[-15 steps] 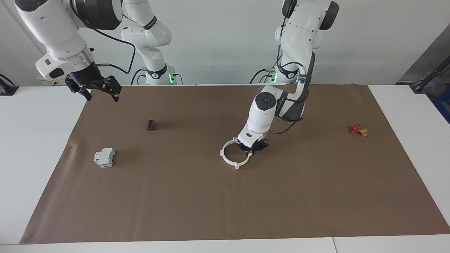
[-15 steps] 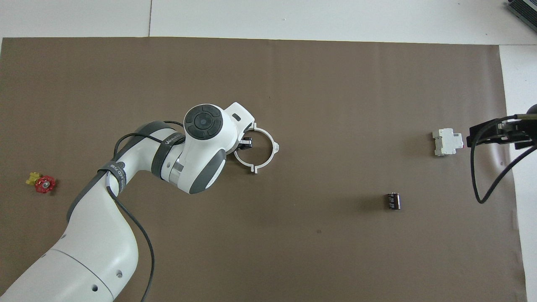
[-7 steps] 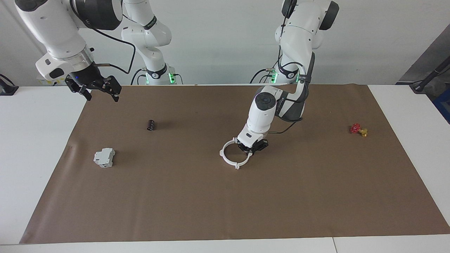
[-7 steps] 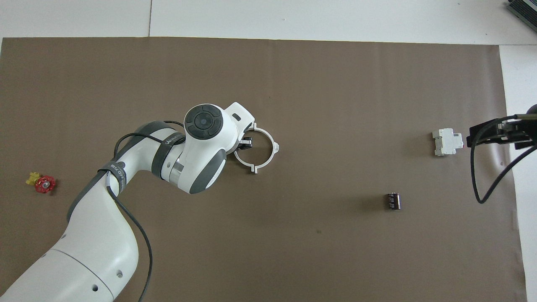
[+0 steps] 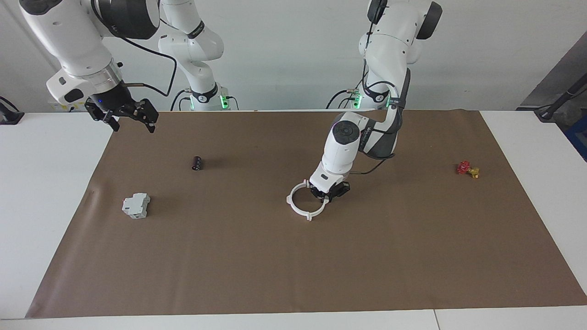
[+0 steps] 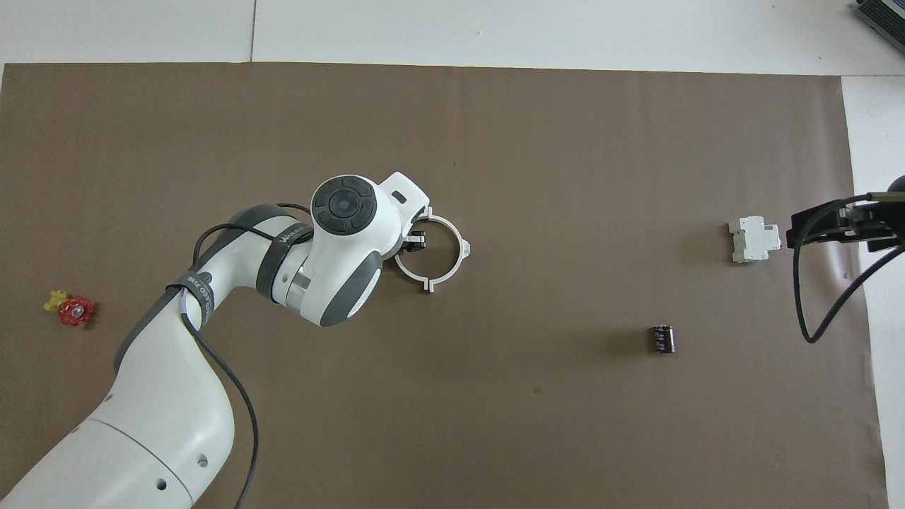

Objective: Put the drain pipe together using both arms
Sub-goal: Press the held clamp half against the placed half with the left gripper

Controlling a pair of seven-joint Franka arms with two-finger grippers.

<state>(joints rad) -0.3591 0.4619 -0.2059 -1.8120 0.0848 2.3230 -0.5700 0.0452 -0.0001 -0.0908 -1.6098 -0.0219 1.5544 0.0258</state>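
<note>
The drain pipe (image 5: 309, 217) lies on the brown mat near its middle as one closed white ring with four outward tabs; it also shows in the overhead view (image 6: 463, 247). My left gripper (image 5: 328, 195) is down at the ring's rim on the side toward the left arm's end, at mat level, and it also shows in the overhead view (image 6: 413, 242). My left arm's wrist hides that part of the rim from above. My right gripper (image 5: 132, 123) is open and empty, and waits raised over the mat's edge at the right arm's end; its tip also shows in the overhead view (image 6: 795, 226).
A grey-white boxy block (image 5: 136, 205) sits on the mat (image 5: 293, 266) toward the right arm's end. A small dark cylinder (image 5: 196, 163) lies nearer to the robots than the block. A red-and-yellow valve (image 5: 467, 169) lies toward the left arm's end.
My left arm's wrist has stayed in place. The ring and my right arm have not moved.
</note>
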